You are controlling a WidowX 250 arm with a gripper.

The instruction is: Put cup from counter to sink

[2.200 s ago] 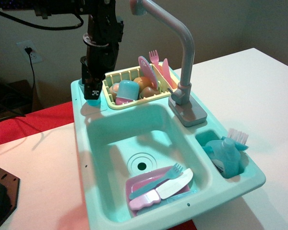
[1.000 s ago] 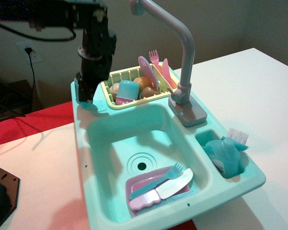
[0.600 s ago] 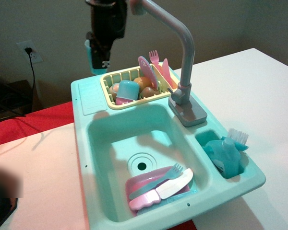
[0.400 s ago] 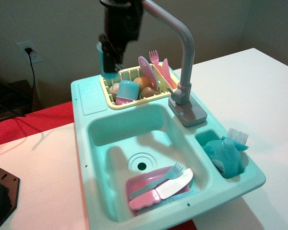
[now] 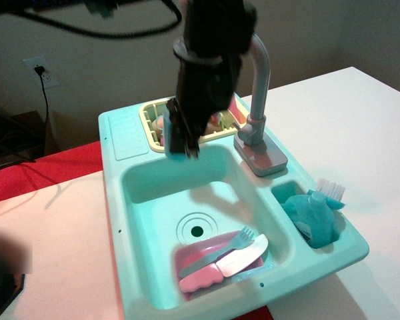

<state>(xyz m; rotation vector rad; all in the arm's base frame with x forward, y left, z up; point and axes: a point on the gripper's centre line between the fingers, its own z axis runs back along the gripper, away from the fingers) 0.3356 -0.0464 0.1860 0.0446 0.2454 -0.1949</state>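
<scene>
My gripper (image 5: pixel 182 145) is shut on the small bright-blue cup (image 5: pixel 176 153). Only slivers of the cup show between and below the black fingers. The gripper hangs over the back edge of the mint-teal sink (image 5: pixel 141 188), just in front of the dish rack. The sink's ringed drain hole (image 5: pixel 197 231) lies below and in front of it. The ribbed counter ledge (image 5: pixel 126 134) at the unit's back left is bare, to the left of the gripper.
A yellow dish rack (image 5: pixel 151 113) with toys stands behind the gripper, partly hidden by the arm. The grey faucet (image 5: pixel 259 80) rises close on the right. A pink plate with fork and knife (image 5: pixel 220 260) lies in the sink's front. A blue bottle and brush (image 5: pixel 313 213) fill the side compartment.
The gripper closed on the cup at the ribbed ledge, lifted it, then carried it right and down to the sink's back edge. The ledge is now bare.
</scene>
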